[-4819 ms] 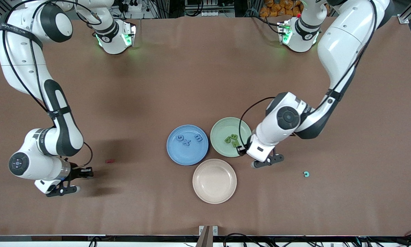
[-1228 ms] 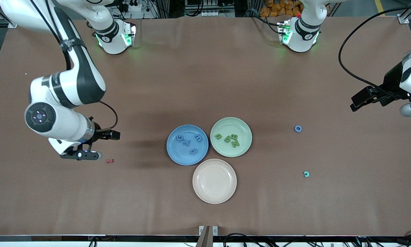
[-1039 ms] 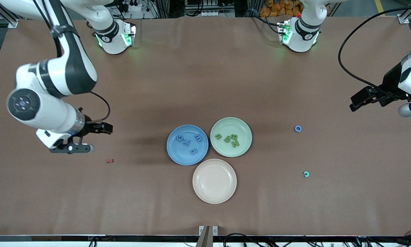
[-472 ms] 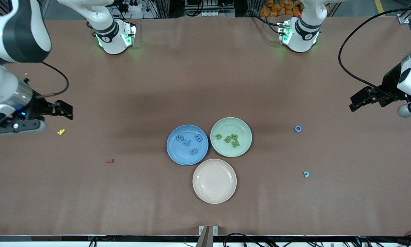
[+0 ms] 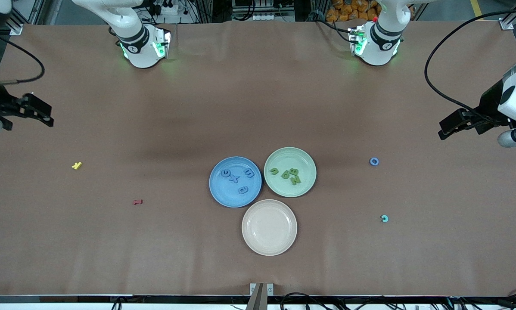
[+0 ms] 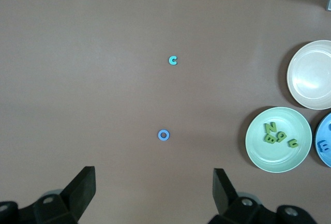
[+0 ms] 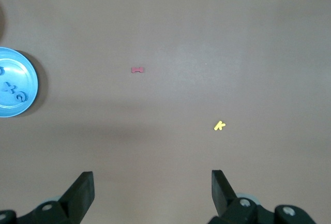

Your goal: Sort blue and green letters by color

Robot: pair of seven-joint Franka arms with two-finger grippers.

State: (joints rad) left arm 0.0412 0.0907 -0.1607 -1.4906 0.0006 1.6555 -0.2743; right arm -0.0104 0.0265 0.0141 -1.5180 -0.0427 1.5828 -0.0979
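A: Brown table [image 5: 258, 107] is carrying the same layout as half a second ago; only the right arm is differing. Its right gripper [image 5: 14, 115] is now sitting at the edge of the front view over the right arm's end of the table, farther from the front camera than before.

B: Left side?

A: Left gripper [image 5: 477, 129] is hanging where it was, over the left arm's end, waiting. Both pairs of fingers are standing wide apart, holding nothing, touching nothing.

B: Plates?

A: Blue plate [image 5: 235, 181], green plate [image 5: 290, 172] and beige plate [image 5: 269, 227] are clustering mid-table, rims nearly touching, beige one nearest the camera and bare.

B: Task pieces?

A: Four blue letters [image 5: 237, 178] are lying in the blue plate, four green letters [image 5: 289, 174] in the green plate. Both sets are well apart from either gripper. One blue ring letter [image 5: 374, 161] is lying loose on the table between the green plate and the left gripper, nearer the camera than that gripper; the left wrist view is showing it [image 6: 164, 134] ahead of the open fingers.

B: Strays?

A: Teal letter [image 5: 384, 218] is lying nearer the camera than the ring. Yellow letter [image 5: 76, 165] and dark red letter [image 5: 138, 201] are lying toward the right arm's end, both nearer the camera than the right gripper.
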